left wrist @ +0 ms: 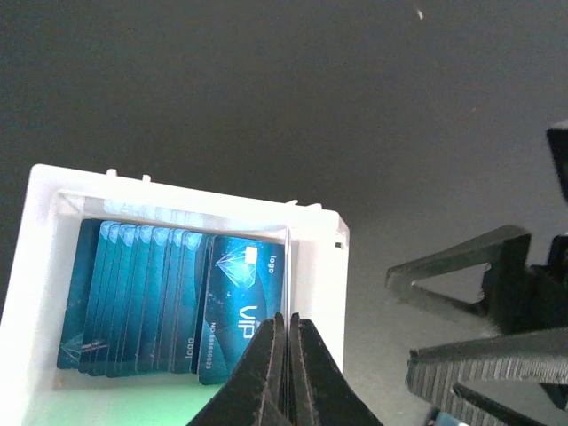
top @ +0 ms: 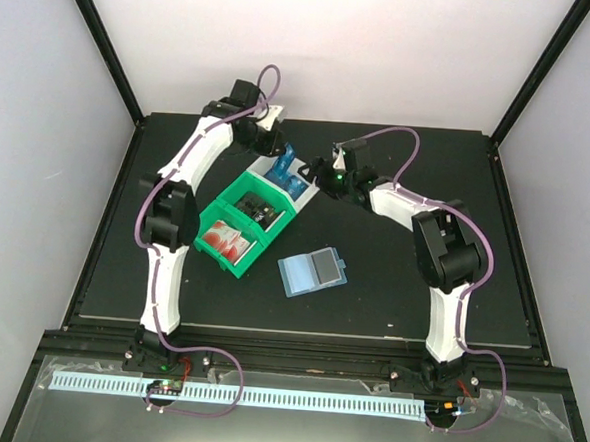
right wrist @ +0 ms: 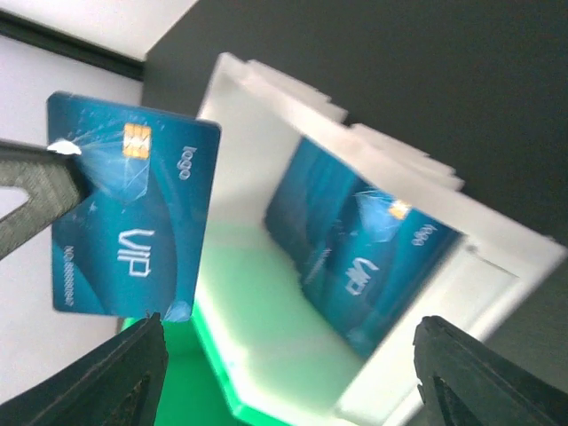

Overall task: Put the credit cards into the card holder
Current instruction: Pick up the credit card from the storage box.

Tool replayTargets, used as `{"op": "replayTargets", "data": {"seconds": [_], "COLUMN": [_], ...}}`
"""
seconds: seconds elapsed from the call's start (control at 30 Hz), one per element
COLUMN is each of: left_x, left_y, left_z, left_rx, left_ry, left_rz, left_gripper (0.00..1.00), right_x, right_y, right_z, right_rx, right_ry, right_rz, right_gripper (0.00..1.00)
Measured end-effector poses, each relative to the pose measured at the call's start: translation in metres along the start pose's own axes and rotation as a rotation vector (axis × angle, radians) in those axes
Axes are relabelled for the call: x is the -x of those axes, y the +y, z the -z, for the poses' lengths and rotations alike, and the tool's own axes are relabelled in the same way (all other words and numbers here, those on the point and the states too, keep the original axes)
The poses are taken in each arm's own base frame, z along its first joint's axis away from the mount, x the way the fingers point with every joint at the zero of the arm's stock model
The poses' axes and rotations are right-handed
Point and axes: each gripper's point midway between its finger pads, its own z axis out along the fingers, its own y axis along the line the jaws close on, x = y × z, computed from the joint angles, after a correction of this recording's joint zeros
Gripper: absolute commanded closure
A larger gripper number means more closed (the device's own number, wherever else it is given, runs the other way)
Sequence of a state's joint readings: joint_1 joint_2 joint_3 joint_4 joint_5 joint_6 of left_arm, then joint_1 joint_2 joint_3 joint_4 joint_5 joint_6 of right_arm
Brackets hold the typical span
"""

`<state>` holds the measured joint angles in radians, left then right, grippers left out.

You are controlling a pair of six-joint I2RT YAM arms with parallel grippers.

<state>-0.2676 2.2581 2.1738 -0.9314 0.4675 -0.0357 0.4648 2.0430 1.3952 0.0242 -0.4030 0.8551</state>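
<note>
My left gripper [top: 276,150] is shut on one blue credit card [top: 287,161] and holds it upright just above the white bin [top: 261,168]. In the left wrist view the fingers [left wrist: 288,321] pinch that card edge-on, over several blue cards [left wrist: 151,297] standing in the bin. In the right wrist view the held card [right wrist: 133,213] hangs left of the bin's cards [right wrist: 355,244]. My right gripper [top: 325,175] is open and empty, facing the bin from the right [right wrist: 284,377]. The teal card holder [top: 312,270] lies open on the mat, apart from both grippers.
A green bin [top: 247,223] joins the white bin, with black cards [top: 262,215] in one compartment and red-and-white cards [top: 224,242] in the other. The two grippers are close together over the white bin. Grey walls stand behind the black mat [top: 391,287].
</note>
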Motion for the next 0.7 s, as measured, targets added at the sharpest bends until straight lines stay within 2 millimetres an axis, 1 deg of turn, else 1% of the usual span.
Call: {"op": "replayTargets", "data": {"seconds": [0.1, 0.17, 0.27, 0.33, 0.43, 0.57, 0.7], "left_x": [0.004, 0.004, -0.001, -0.005, -0.021, -0.049, -0.062], "left_y": [0.001, 0.003, 0.005, 0.006, -0.002, -0.018, -0.035], "left_z": [0.010, 0.015, 0.022, 0.029, 0.040, 0.052, 0.062], "left_rx": [-0.030, -0.058, -0.100, -0.133, -0.223, -0.374, -0.482], "left_ry": [-0.023, -0.030, -0.036, -0.050, -0.066, -0.049, -0.025], "left_rz": [0.066, 0.125, 0.246, 0.340, 0.513, 0.759, 0.896], "left_gripper": [0.98, 0.98, 0.98, 0.98, 0.98, 0.98, 0.98], "right_x": [0.000, -0.003, -0.006, -0.008, -0.012, -0.019, -0.033], "right_y": [0.015, 0.025, 0.039, 0.048, 0.060, 0.069, 0.078], "right_z": [0.001, 0.002, 0.004, 0.006, 0.010, 0.015, 0.025], "right_rx": [0.070, 0.118, 0.189, 0.231, 0.279, 0.317, 0.340], "right_ry": [0.015, 0.037, 0.069, 0.089, 0.133, 0.186, 0.238], "right_rz": [0.007, 0.004, -0.015, -0.029, -0.059, -0.097, -0.146], "right_gripper": [0.21, 0.21, 0.22, 0.26, 0.30, 0.34, 0.40]}}
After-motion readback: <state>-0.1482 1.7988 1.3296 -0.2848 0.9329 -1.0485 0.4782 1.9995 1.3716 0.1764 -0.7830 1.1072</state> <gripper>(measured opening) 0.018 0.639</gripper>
